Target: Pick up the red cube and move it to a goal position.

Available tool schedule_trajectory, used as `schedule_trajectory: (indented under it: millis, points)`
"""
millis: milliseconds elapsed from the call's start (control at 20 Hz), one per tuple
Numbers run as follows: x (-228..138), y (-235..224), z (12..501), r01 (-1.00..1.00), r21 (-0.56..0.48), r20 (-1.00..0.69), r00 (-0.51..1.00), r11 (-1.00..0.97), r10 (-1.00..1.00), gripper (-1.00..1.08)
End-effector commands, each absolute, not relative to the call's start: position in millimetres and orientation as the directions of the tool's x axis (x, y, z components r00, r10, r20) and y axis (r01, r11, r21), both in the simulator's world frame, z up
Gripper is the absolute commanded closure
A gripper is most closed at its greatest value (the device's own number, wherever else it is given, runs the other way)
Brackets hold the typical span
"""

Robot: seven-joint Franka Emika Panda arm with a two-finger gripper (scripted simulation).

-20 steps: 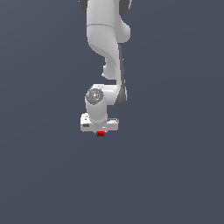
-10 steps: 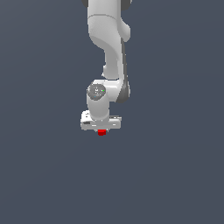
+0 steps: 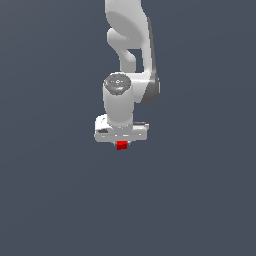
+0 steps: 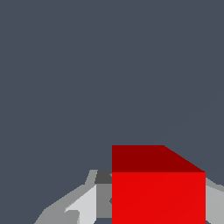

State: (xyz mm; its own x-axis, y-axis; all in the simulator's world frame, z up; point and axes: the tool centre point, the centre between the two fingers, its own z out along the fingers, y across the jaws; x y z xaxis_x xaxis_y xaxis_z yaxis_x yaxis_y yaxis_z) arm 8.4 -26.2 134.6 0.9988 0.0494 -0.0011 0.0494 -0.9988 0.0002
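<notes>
The red cube point(image 3: 122, 145) shows as a small red patch just under the white gripper point(image 3: 122, 144) in the exterior view; most of it is hidden by the hand. In the wrist view the red cube point(image 4: 157, 192) fills the space between the grey fingers point(image 4: 83, 205), with a darker red side facing away. The gripper point(image 4: 157, 205) is shut on the cube. The white arm hangs down from the top of the exterior view.
A plain dark grey surface point(image 3: 200, 200) fills the background in both views. Nothing else shows.
The arm and gripper have shifted slightly toward the exterior view's right and a little upward, with the red cube still held under the hand.
</notes>
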Motion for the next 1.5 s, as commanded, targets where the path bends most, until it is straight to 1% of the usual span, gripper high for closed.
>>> schedule_trajectory:
  millis: [0, 750, 1100, 1450]
  points:
    - [14.2, -16.8, 162.4, 0.049, 0.000, 0.000, 0.999, -0.999, 0.049, 1.08]
    - [50.4, 35.0, 313.5, 0.049, 0.000, 0.000, 0.999, -0.999, 0.049, 1.08]
    - [64.0, 52.7, 364.6, 0.049, 0.000, 0.000, 0.999, -0.999, 0.049, 1.08]
    - [75.0, 66.1, 403.1, 0.049, 0.000, 0.000, 0.999, -0.999, 0.049, 1.08]
